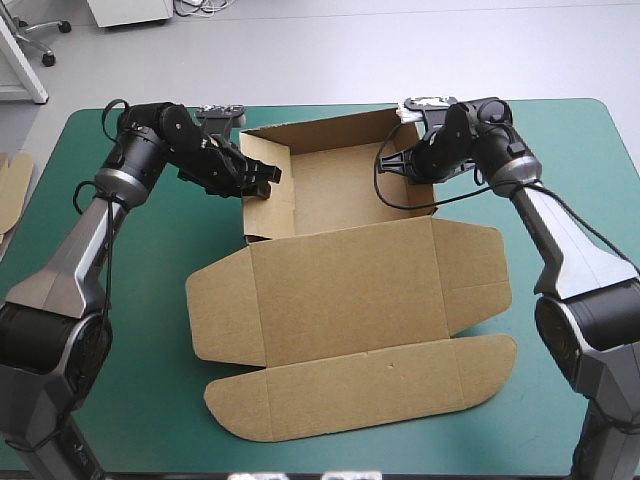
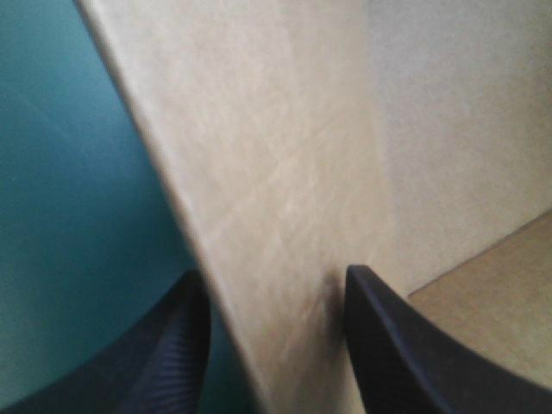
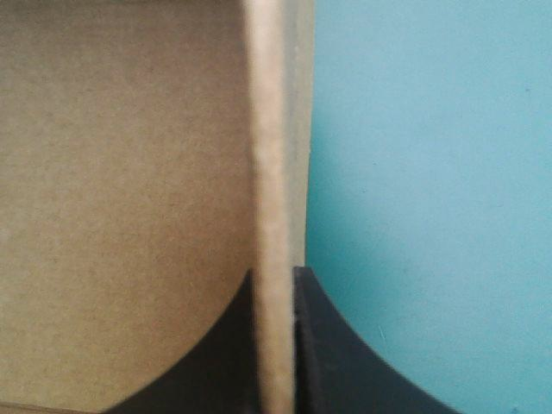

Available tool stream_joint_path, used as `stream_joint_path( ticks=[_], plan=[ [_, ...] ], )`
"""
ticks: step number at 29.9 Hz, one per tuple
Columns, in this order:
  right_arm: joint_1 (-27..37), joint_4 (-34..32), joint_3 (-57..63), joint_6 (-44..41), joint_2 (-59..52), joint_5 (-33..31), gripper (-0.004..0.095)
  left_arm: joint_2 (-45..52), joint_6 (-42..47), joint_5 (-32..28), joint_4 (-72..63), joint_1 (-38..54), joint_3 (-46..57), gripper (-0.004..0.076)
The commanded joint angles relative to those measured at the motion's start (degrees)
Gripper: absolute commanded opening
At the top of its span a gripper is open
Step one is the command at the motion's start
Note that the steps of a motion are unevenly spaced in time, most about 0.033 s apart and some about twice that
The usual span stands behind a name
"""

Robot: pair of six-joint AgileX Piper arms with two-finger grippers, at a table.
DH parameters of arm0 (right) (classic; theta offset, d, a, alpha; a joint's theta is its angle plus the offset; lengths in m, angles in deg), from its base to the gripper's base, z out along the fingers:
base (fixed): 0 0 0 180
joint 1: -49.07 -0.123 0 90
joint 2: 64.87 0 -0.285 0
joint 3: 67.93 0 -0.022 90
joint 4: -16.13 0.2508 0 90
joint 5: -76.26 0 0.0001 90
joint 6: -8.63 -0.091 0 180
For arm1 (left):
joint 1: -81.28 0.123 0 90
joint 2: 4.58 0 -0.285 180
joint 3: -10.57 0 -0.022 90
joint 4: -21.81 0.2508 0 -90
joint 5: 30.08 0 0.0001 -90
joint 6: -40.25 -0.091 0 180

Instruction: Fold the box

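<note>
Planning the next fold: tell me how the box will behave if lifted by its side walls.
Probably light and fairly stiff: the box is thin brown board, its raised walls standing upright. The flat lid panels would likely droop at their creases. The right gripper, jaws shut on a wall, should hold; the left gripper only straddles its wall, jaws apart.

The brown box (image 1: 345,290) lies open on the table (image 1: 120,400), far walls raised, lid spread flat.

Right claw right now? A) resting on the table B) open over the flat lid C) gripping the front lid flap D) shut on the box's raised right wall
D: the right wrist view shows the right claw pinched onto the upright wall edge of the box, with board between its two sides.
</note>
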Motion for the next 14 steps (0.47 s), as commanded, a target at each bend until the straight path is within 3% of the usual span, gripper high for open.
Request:
stream_joint_path(
  ticks=[1,7,14],
  plan=[
    [-0.3,5.3,-2.3,-0.2,-3.4,2.8,-0.0012,1.1,1.8,1.2,1.5,-0.8,-2.9,0.0342],
    [-0.6,6.4,-3.4,-0.4,-2.2,1.6,-0.0012,-1.6,3.6,2.9,9.3,-3.3,-6.8,0.0333],
    [-0.5,4.7,-4.4,-0.6,-0.8,0.3,-0.0012,-5.2,3.9,5.5,10.4,-4.4,-12.7,0.0191]
  ],
)
